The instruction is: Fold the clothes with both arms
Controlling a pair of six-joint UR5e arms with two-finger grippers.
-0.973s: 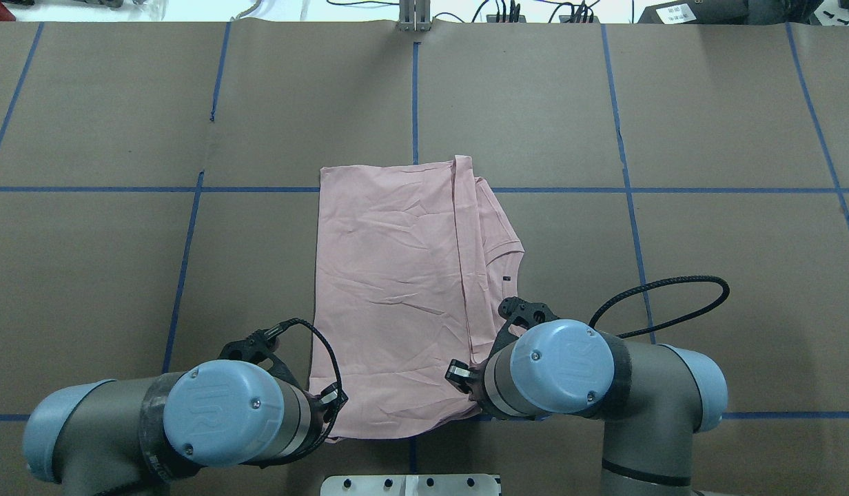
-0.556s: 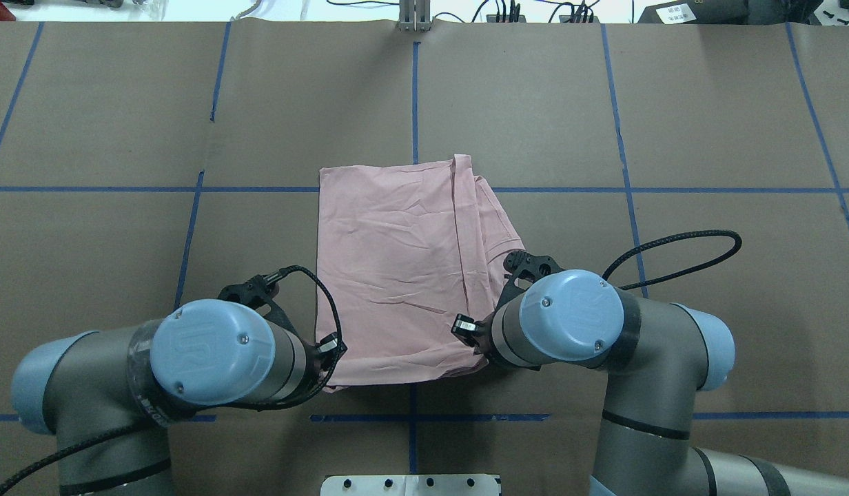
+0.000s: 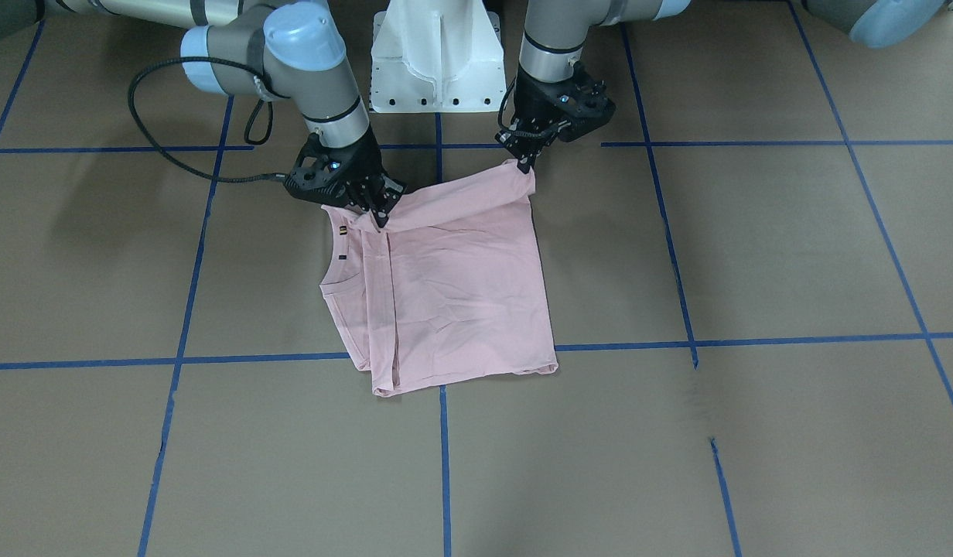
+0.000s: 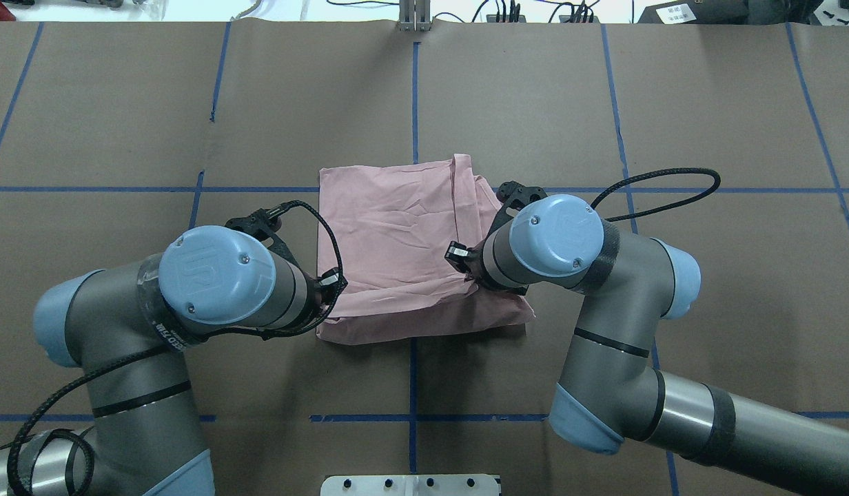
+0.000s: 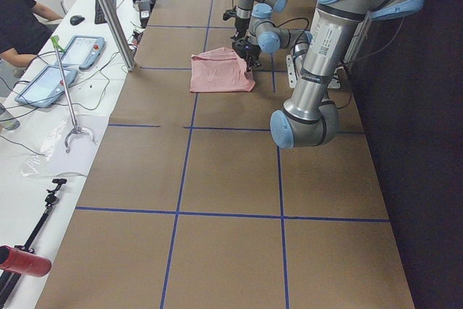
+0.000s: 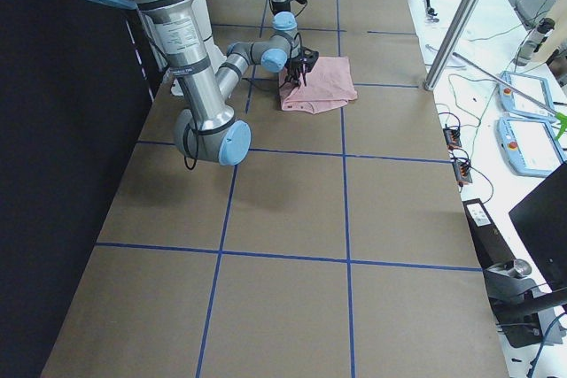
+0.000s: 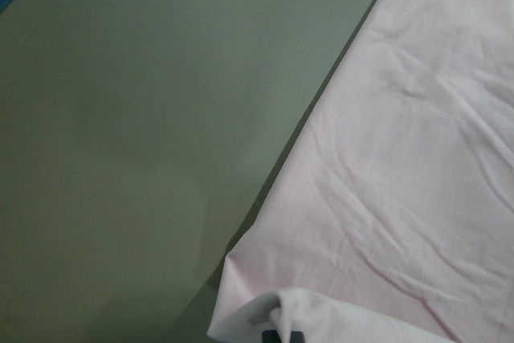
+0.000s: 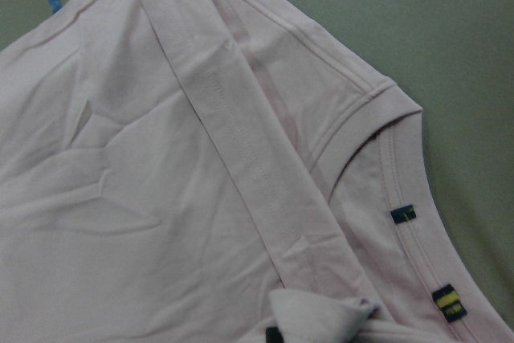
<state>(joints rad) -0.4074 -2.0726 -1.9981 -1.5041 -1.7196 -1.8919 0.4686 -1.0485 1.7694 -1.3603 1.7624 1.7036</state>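
A light pink T-shirt point(image 3: 461, 294) lies in the middle of the table point(image 3: 755, 255), on a brown covering marked with blue tape lines point(image 3: 755, 339). It is already folded into a narrower shape with a plain side up. Its ribbed collar point(image 8: 377, 122) sits on the robot's right side, with two small blue-and-yellow tags point(image 8: 450, 304) sewn just inside it. The far part of the shirt rests flat and crosses one of the tape lines

The left claw point(image 3: 527, 165) is clamped on the shirt's near corner on the robot's left. The right claw point(image 3: 380, 216) is clamped on the near corner on the robot's right, close to the collar. Both hold that near edge up off the table, so the cloth hangs in a shallow sag between them and doubles over the flat layer beneath. In each wrist view a small bunch of pink cloth is pinched at the bottom edge between dark fingertips point(image 7: 283, 336)

Seen from overhead, the left arm point(image 4: 218, 275) and the right arm point(image 4: 555, 238) bend inward from either side, and their blue-capped wrists cover the claws. A white base point(image 3: 434, 62) stands at the robot's edge of the table. In the left side view a person in a black top point(image 5: 18, 23) sits at a white bench point(image 5: 43, 150) beside the table
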